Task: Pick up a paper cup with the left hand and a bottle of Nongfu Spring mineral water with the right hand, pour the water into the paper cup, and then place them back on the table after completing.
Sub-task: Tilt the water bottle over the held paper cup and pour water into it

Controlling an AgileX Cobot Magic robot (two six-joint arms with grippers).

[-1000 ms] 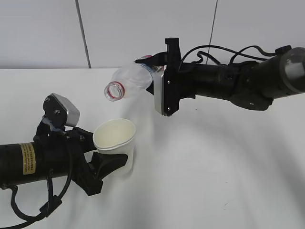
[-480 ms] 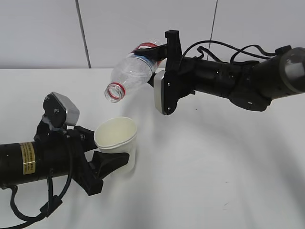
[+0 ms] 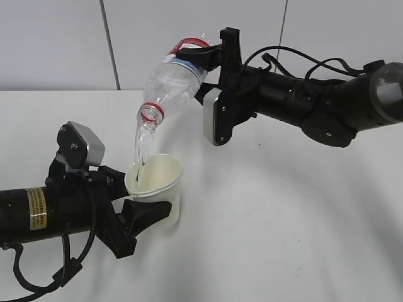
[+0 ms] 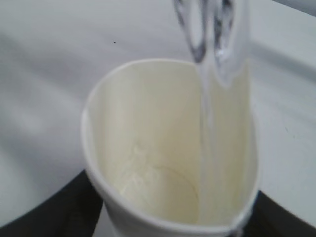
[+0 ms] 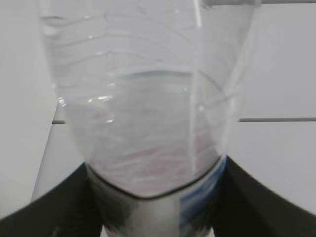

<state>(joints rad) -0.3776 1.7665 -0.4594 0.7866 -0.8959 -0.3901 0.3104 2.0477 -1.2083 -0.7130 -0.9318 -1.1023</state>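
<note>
Smooth white table [image 3: 302,220], grey panelled wall [image 3: 56,44] far. Left hand [image 3: 141,217] grasping tapered paper cup [image 3: 154,182]; right hand [image 3: 201,63] grasping ribbed clear plastic bottle [image 3: 170,78], water [image 3: 140,148] streaming.

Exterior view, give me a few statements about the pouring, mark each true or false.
1. Water streams from the bottle into the paper cup. True.
2. The bottle still has its cap on. False: its mouth is open.
3. The left hand holds the paper cup. True.
4. The bottle stands upright on the table. False: the right hand holds it tilted, mouth down, above the cup.
5. The cup lies tipped over. False: it is upright.
</note>
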